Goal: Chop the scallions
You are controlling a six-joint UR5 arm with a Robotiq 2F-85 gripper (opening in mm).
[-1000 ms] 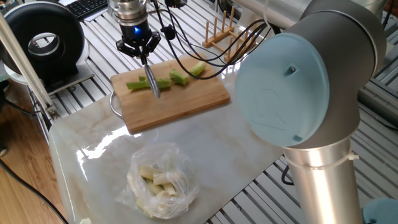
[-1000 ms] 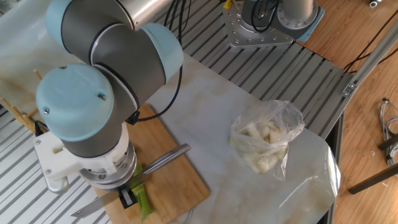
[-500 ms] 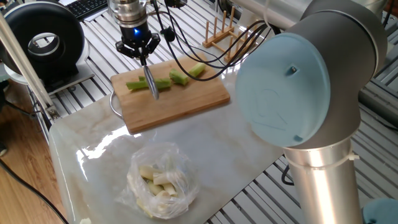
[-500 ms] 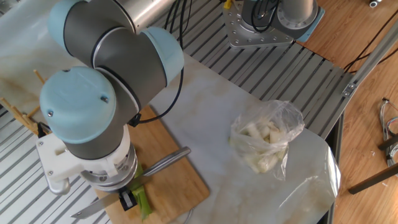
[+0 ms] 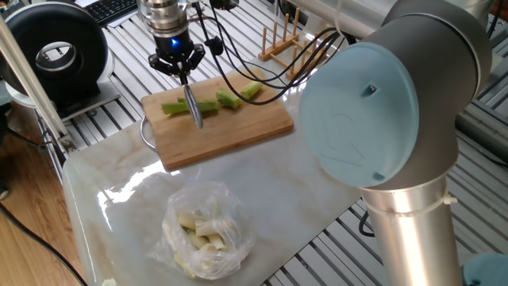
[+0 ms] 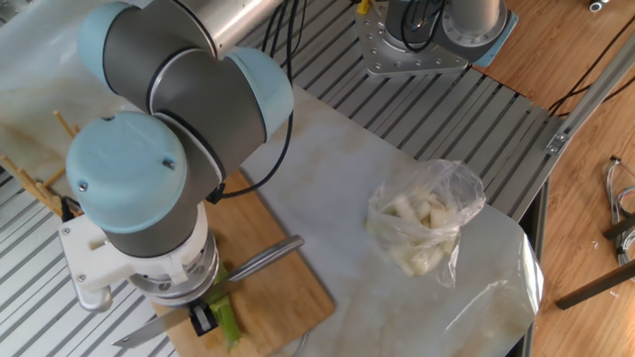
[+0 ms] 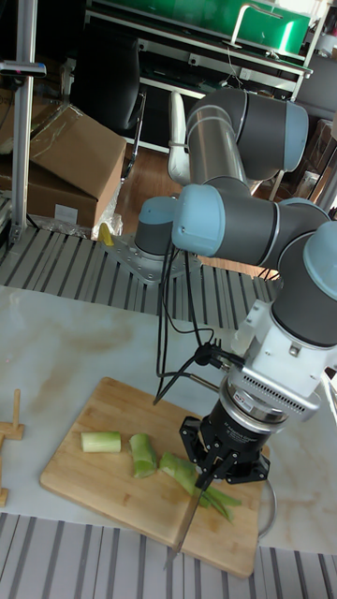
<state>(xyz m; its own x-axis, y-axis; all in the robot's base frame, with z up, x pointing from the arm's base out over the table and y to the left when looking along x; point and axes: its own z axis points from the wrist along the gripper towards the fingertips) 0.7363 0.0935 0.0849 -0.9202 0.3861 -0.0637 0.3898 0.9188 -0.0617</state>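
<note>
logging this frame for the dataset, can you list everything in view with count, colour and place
cutting board: one, light wood, on the marble slab
scallions: one long green stalk and two short cut chunks, in a row on the cutting board
knife: one, silver, held by the gripper, blade on the long stalk
plastic bag: one, clear, holding pale whitish pieces, on the marble slab away from the board
marble slab: one, white veined, on the ribbed metal table
wooden rack: one, light wood, beside the board
gripper: one, black, shut on the knife blade, above the board
</note>
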